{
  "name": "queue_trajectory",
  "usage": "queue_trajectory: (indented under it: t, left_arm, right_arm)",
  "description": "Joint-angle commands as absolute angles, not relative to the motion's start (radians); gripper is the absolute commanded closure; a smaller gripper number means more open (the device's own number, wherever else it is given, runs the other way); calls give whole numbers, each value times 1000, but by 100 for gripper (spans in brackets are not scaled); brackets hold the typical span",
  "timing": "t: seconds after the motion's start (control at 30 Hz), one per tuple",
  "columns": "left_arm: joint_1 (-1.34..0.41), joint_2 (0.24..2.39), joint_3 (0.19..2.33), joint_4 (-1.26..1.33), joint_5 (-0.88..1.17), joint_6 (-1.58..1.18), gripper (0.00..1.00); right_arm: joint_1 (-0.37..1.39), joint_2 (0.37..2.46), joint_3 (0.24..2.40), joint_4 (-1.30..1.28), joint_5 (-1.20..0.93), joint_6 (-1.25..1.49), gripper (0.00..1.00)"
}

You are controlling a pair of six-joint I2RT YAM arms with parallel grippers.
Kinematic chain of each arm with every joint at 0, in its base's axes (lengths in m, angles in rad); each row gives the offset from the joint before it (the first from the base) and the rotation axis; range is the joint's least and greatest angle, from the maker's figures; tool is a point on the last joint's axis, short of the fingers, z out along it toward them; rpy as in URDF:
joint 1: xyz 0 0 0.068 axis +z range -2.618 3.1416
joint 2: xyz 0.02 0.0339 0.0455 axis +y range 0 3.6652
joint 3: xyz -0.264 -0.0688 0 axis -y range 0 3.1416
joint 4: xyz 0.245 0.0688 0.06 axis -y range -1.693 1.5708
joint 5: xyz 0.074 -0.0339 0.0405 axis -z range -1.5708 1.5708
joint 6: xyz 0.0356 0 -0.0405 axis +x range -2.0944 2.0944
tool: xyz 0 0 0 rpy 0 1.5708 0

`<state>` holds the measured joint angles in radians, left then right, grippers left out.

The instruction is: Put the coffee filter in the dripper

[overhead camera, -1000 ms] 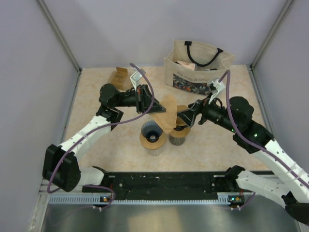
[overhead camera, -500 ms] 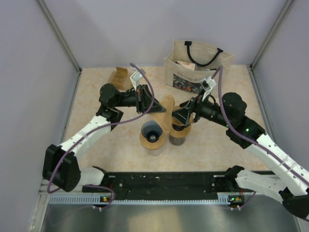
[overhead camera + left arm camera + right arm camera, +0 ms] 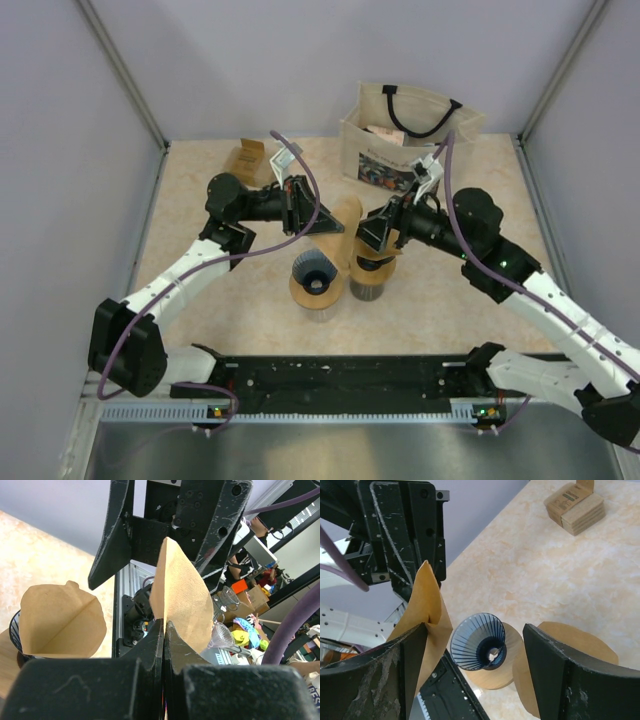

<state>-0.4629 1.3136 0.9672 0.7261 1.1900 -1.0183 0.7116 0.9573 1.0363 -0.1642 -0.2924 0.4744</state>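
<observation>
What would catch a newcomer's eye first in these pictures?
A brown paper filter is held up mid-table, pinched in the left gripper, with the right gripper open beside it. Just below stand an empty ribbed dripper and, next to it, a second dripper that already holds a filter.

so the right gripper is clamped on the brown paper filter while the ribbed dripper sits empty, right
Not quite: it is the left gripper that is clamped on the brown paper filter, pinched shut on its lower edge in the left wrist view. The right gripper stands open beside it. The ribbed dripper does sit empty.
</observation>
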Motion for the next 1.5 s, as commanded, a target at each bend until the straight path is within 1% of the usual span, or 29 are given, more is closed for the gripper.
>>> queue_trajectory:
  t: [0.0,0.17,0.3,0.4,0.47,0.6,0.83,0.93,1.03,1.07,1.2,1.23,1.33,1.4,1.43,1.47]
  left_arm:
    - [-471,1292,991,776,1213,-999,100]
    - [-474,1293,994,753,1213,-971,100]
    - [-476,1286,1012,617,1204,-870,100]
    - [-479,1279,1023,520,1189,-790,100]
    - [-482,1279,1026,506,1187,-778,100]
    - [-483,1270,1017,557,1198,-814,100]
    - [-483,1256,971,800,1226,-980,100]
    - [-482,1265,968,847,1230,-1017,100]
    - [-483,1276,969,877,1230,-1038,100]
    - [-482,1276,969,879,1227,-1040,100]
    - [-482,1276,966,891,1224,-1048,100]
    - [-483,1275,966,894,1223,-1049,100]
    - [-483,1272,965,896,1216,-1048,100]
    - [-483,1276,965,897,1215,-1048,100]
    - [-483,1279,965,896,1213,-1048,100]
    - [-483,1279,965,897,1213,-1049,100]
  right_arm:
    - [719,982,1097,-135,-265,488,23]
    - [719,991,1115,-161,-262,488,26]
    - [718,994,1143,-172,-252,485,25]
    - [718,1002,1161,-170,-288,483,24]
    - [718,1012,1166,-170,-317,489,25]
    - [718,1040,1155,-172,-350,494,27]
    - [712,1031,1124,-190,-344,494,30]
    - [709,1005,1108,-190,-342,497,37]
    - [709,988,1092,-184,-368,509,47]
    - [707,985,1091,-183,-380,511,48]
    - [707,967,1075,-193,-394,525,49]
    - [707,962,1066,-192,-388,526,52]
    - [707,954,1052,-180,-393,537,66]
    - [707,953,1040,-147,-422,554,73]
    - [707,956,1037,-124,-442,560,77]
    - [707,959,1035,-106,-460,566,78]
